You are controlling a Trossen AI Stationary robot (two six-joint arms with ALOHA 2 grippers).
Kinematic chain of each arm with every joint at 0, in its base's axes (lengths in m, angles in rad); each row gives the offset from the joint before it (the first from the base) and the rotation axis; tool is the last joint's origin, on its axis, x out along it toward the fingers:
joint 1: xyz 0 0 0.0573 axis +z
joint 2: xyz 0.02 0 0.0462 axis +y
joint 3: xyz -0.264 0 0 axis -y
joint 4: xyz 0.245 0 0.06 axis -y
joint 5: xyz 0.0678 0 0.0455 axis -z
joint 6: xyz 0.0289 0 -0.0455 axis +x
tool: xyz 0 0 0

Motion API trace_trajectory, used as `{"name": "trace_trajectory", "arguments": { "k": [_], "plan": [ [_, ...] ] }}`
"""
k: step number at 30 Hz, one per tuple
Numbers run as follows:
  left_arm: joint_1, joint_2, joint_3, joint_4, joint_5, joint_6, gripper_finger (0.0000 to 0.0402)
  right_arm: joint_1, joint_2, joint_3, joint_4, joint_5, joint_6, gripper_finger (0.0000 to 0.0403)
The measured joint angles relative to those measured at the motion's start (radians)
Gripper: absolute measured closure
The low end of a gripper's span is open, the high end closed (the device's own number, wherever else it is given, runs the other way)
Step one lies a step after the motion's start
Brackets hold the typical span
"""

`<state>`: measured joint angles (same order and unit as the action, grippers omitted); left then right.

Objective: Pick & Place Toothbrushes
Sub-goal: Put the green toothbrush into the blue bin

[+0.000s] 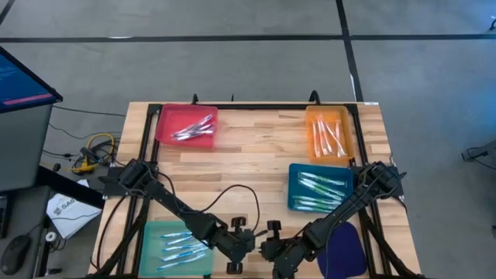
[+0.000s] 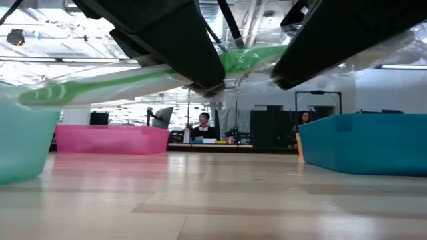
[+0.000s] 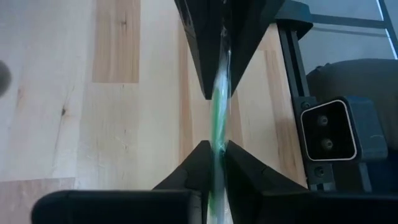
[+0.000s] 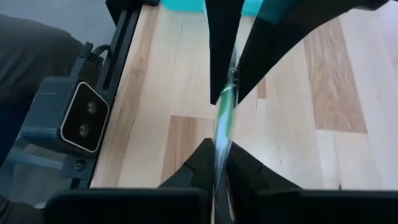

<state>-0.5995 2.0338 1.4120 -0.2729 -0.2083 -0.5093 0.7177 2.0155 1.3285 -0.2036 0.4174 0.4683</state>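
both grippers [image 1: 260,246] pinch one green toothbrush [image 2: 133,80]; no writing legible

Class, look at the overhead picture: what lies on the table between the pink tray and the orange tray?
Nothing: in the high view, the stretch between the pink tray and the orange tray is bare wooden tabletop.
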Motion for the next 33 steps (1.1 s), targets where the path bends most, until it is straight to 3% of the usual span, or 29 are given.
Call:
{"name": "trace_trajectory", "arguments": {
  "k": [7, 12, 16, 22, 29, 33],
  "plan": [
    [-0.002, 0.0, 0.0, 0.004, 0.001, -0.082, 0.036, 0.011, 0.0, 0.003, -0.003, 0.015, 0.004, 0.0394],
    [-0.016, -0.007, 0.004, 0.02, -0.005, -0.123, 0.0371, 0.029, 0.001, 0.078, -0.116, 0.061, 0.002, 0.0394],
    [-0.047, -0.053, 0.002, 0.005, -0.063, -0.083, 0.0374, 0.036, 0.001, 0.154, -0.213, 0.079, 0.002, 0.0394],
    [-0.141, -0.188, 0.0, 0.006, -0.248, 0.084, 0.0344, 0.041, 0.0, 0.211, -0.279, 0.087, 0.003, 0.0394],
    [-0.183, -0.279, -0.001, 0.016, -0.325, 0.115, 0.0339, 0.04, -0.001, 0.221, -0.312, 0.115, 0.017, 0.0394],
    [-0.213, -0.288, -0.001, 0.011, -0.317, 0.111, 0.0341, 0.047, -0.033, 0.221, -0.517, 0.197, 0.128, 0.0394]
  ]
}}
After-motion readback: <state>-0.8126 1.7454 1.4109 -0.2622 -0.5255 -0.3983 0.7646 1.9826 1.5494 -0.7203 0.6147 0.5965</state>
